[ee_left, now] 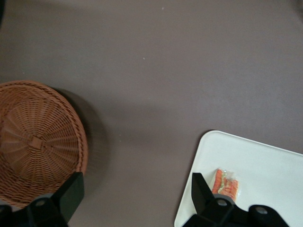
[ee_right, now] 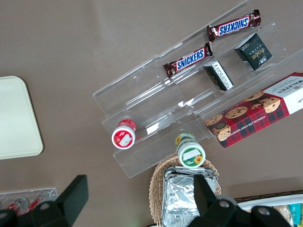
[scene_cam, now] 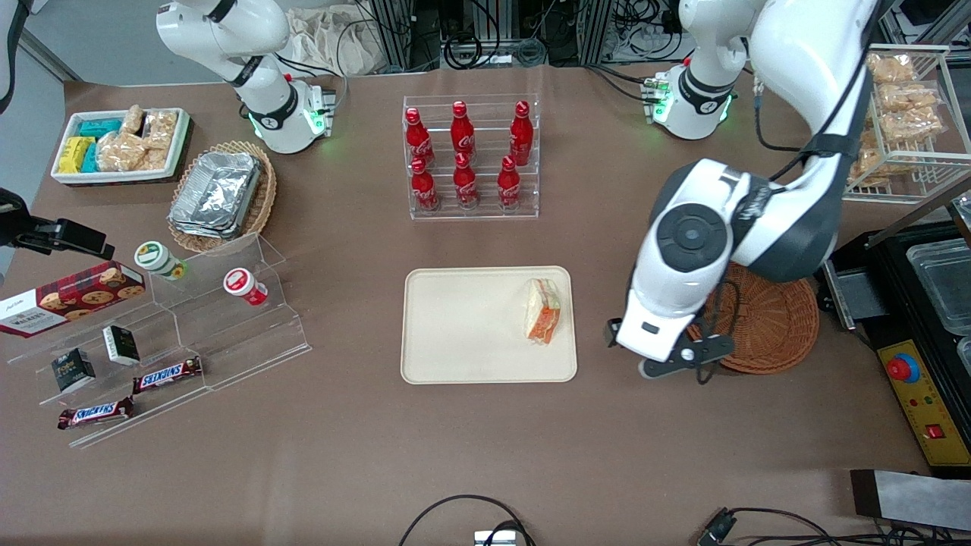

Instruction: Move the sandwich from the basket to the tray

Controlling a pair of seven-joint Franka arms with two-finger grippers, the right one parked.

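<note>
Sandwich (scene_cam: 543, 311) lies on the tray (scene_cam: 463, 334), at the tray's end toward the working arm, close to the short rim there. Cut edge with orange and pale green filling faces up. Nothing touches it.

Tray flat on the brown surface (scene_cam: 485, 455), nearer the front camera than the clear rack of red bottles (scene_cam: 470, 155).

Basket (scene_cam: 766, 322) sits toward the working arm's end of the surface, apart from the tray, partly covered in the front view by the arm. In the left wrist view the basket (ee_left: 40, 144) shows only bare wicker.

Gripper (scene_cam: 675, 362) hangs above the strip of bare surface between tray and basket, at the basket's edge, its body overlapping the wicker rim in the front view. Jaws stand apart and hold nothing; the left wrist view shows one dark finger (ee_left: 71, 191) by the basket rim and the other by the tray's corner, bare surface between them. Sandwich (ee_left: 226, 185) in that view lies just past the tray-side finger, outside the jaws, not touching.

Toward the parked arm's end: oval wicker basket with foil containers (scene_cam: 220, 193), white bin of snack packets (scene_cam: 121, 144), stepped clear stand with chocolate bars (scene_cam: 167, 373) and small tubs.
</note>
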